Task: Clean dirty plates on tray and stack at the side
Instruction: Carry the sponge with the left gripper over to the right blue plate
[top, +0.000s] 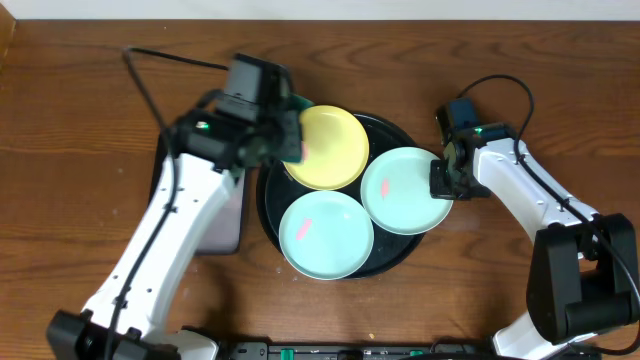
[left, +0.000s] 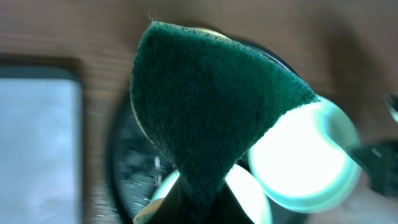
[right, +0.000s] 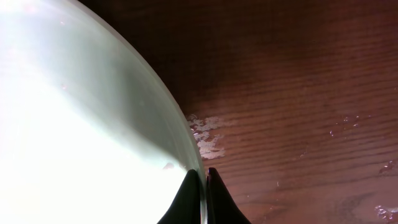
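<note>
Quick count for you: you've got one yellow plate (top: 325, 147), one mint plate (top: 405, 190) and a second mint plate (top: 326, 234), so three in all. Then one round black tray (top: 400, 252), one rectangular tray (top: 225, 225), one green sponge (left: 211, 106), and two robot arms (top: 160, 240) (top: 520, 190).

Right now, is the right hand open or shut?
Shut. The right hand pinches the rim of the teal plate, no gap showing in its wrist view.

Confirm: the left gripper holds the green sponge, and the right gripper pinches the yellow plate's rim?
Wrong plate: the right gripper pinches the rim of the mint-teal plate nearest it, as the overhead view shows. The left gripper does hold the green sponge.
</note>
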